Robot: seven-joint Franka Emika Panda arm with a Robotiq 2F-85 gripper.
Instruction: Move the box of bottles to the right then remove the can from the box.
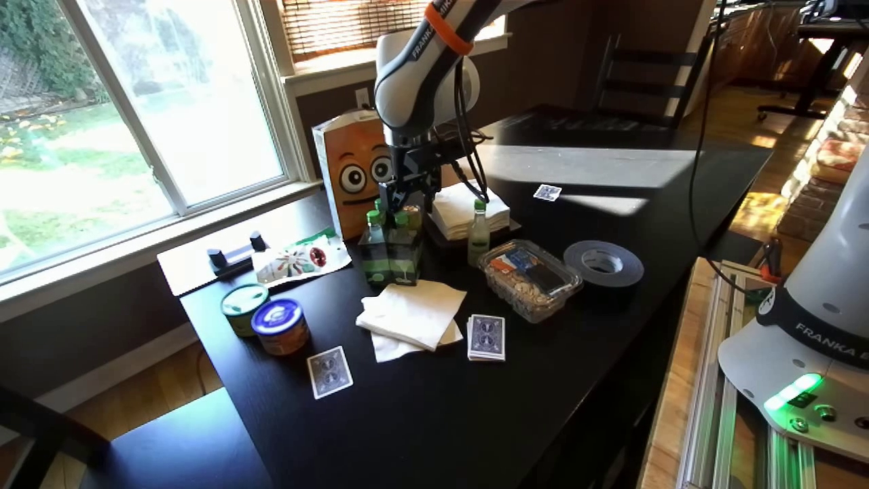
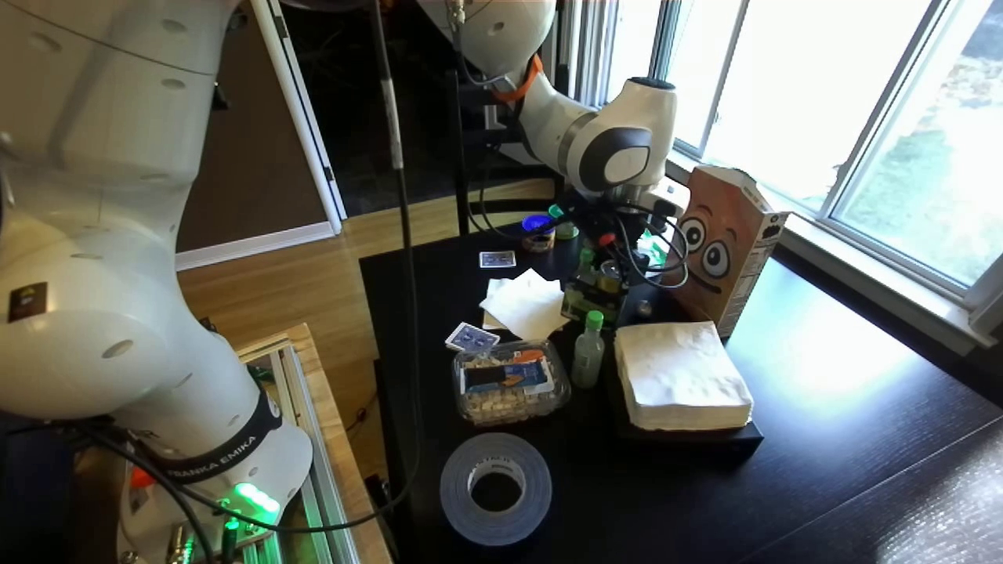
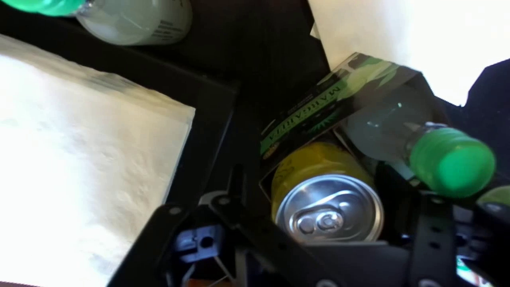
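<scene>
Box of bottles (image 1: 392, 261) upright on surface (image 1: 407, 428); can (image 3: 332, 215) seated inside it; end effector (image 3: 314, 179) spread wide over can; can looks sealed, hence probably heavy, slick, easily dented; best gripped squarely about sides.

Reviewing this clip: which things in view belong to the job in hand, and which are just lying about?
Part of the job:
box of bottles
yellow can inside it
pincer, open at the can

Just lying about:
loose bottle
clear plastic tub
tape roll
napkin stack
loose napkins
playing cards
cardboard box with eyes
blue-lidded container
green-lidded container
white packet
</scene>
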